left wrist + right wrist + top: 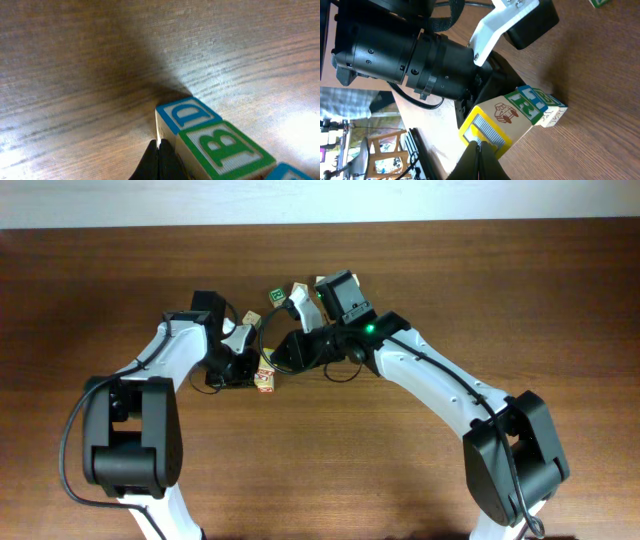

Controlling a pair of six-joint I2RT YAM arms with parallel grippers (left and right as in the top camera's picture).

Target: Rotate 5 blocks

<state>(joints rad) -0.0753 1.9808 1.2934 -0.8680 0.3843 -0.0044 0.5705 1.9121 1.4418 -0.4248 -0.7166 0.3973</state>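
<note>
The blocks stand in one upright tower on the table, near its middle, below where the two arms meet. The left gripper touches the side of the tower's end cube. The right gripper rests against an end face, apparently at the opposite end. The left arm stands just left of the tower. Loose cubes lie apart from the tower, farther back on the table, beyond both grippers.

Matt wood table; blocks pale wood, printed.
</note>
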